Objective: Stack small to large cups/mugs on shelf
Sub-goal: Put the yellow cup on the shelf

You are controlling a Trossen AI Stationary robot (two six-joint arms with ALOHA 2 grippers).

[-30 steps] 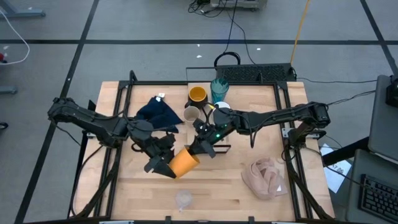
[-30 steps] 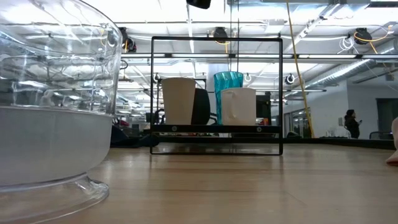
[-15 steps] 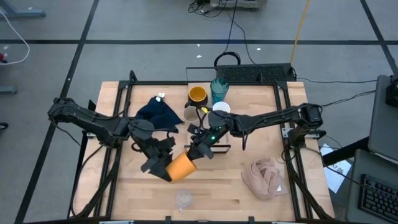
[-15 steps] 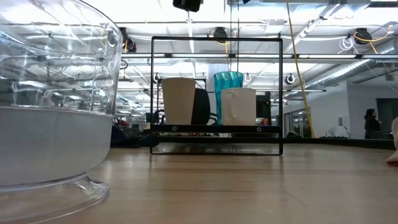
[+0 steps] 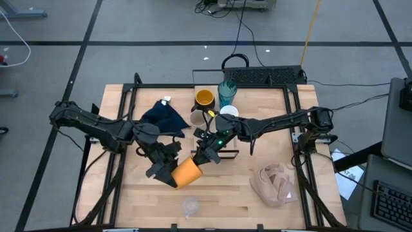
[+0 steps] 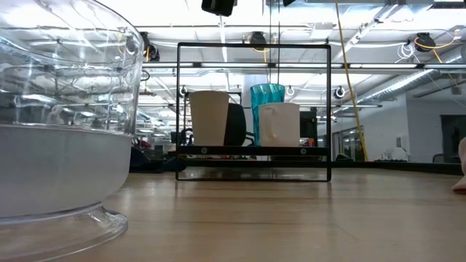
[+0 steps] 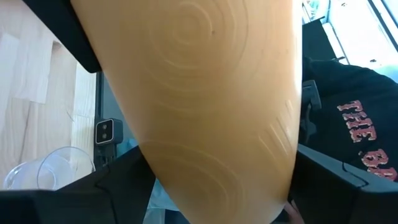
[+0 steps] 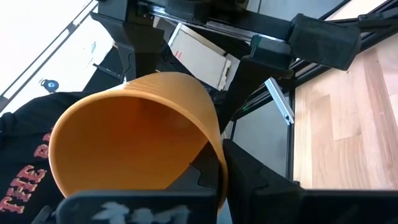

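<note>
Left gripper (image 5: 168,173) open around small orange cup (image 5: 188,171) tilted, in front of shelf (image 5: 226,153), unchanged since half-second ago. Right gripper (image 5: 205,153), fingers closed, holds cup by rim, hardly moved.

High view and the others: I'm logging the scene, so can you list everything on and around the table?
Orange cup: one, orange, tilted above mid-table, held by the right gripper.
Black mug: one, black with yellow-orange inside, on the shelf.
Teal tumbler: one, teal, beside it.
White mug: one, white, shelf.
Grey-beige cup: one, shelf.
Clear glass: one, table's near edge.
Navy cloth: one, far left of table.
Pink-beige cloth: one, near right.
Left gripper: open around the orange cup.
Right gripper: shut, at the cup's rim.
</note>
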